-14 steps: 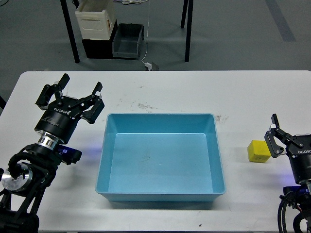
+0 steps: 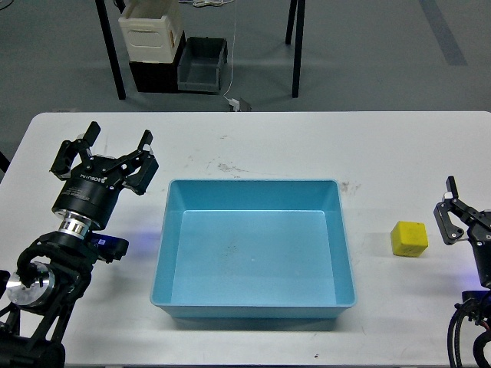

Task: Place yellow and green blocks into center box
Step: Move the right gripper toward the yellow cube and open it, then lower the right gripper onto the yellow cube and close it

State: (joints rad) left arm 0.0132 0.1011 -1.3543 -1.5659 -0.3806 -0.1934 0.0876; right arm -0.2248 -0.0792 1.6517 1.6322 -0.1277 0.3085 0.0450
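A yellow block (image 2: 408, 238) lies on the white table (image 2: 307, 146), to the right of the blue center box (image 2: 253, 303), which is empty. No green block is in view. My left gripper (image 2: 112, 153) is open and empty, just left of the box's far left corner. My right gripper (image 2: 477, 211) is at the right edge of the view, right of the yellow block and apart from it. Only one of its fingers (image 2: 449, 208) shows; it stands wide of the body, so the gripper looks open and empty.
Beyond the table's far edge, black table legs (image 2: 111, 54), a white container (image 2: 150, 31) and a dark bin (image 2: 202, 64) stand on the floor. The table's near edge runs just below the box.
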